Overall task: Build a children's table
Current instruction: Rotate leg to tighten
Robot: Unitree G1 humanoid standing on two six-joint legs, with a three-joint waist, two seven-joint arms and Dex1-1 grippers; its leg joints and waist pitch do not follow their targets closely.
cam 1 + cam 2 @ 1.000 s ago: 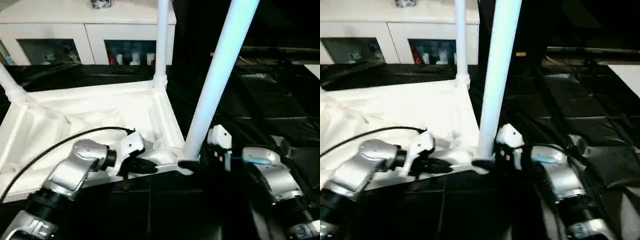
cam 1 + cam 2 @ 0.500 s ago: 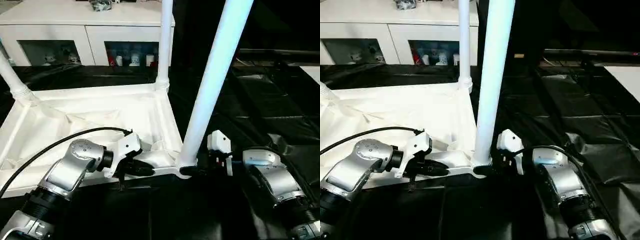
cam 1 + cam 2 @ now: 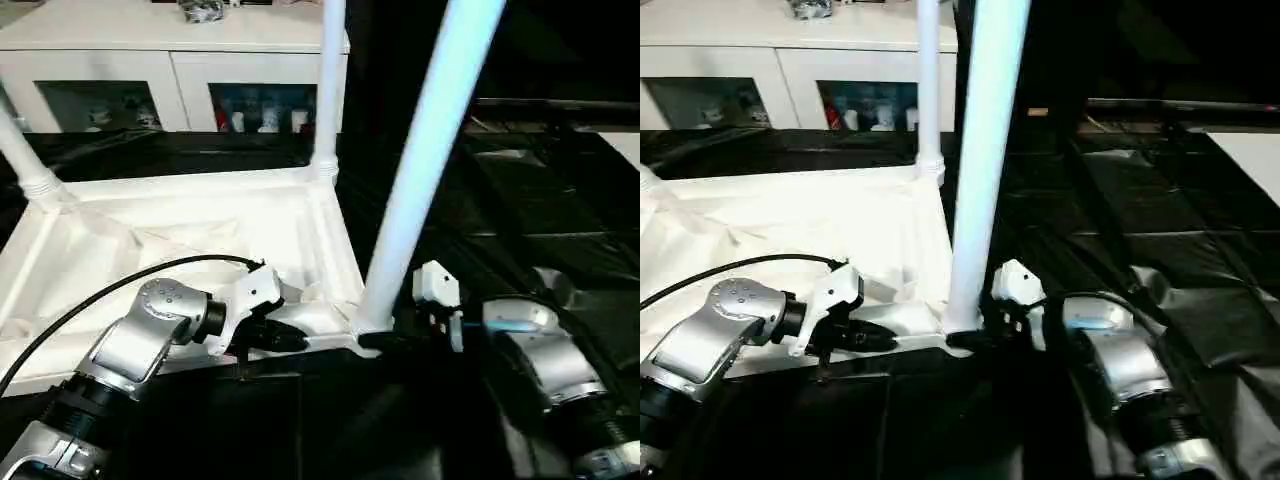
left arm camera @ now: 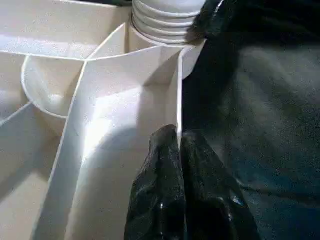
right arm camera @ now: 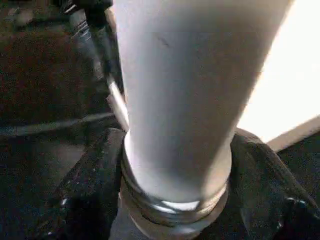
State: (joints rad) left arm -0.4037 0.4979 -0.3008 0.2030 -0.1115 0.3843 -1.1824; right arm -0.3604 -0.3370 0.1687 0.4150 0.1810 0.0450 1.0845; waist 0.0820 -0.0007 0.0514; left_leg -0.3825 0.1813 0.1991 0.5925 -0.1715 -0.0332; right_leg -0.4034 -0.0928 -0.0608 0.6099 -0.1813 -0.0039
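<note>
No writing I can read anywhere here, no brand on the plastic, nothing legible behind the cabinet [image 3: 170, 70] glass, just small blurred objects on the shelf.

The tabletop [image 3: 200, 240] lies upside down in front of me on black sheeting [image 3: 540, 220], ribs up. My left gripper [image 3: 290, 340] is pinched tight on the thin near rim wall, close to the near right corner; in the left wrist view my fingers [image 4: 165, 200] sit pressed together on that wall's edge, with the ribbed collar of the corner socket [image 4: 165, 20] just beyond.

My right gripper [image 3: 975, 338] is at the base of the near leg [image 3: 420, 170], which stands in that corner socket and tilts away to my right. In the right wrist view a finger [image 5: 95, 185] sits on either side of the leg's foot, close around it; whether they actually press it I can't tell.

Two more legs stand up: far right corner [image 3: 328, 90] and far left [image 3: 25, 160]. To my right the sheeting is open floor; the cabinet closes off the far side.
</note>
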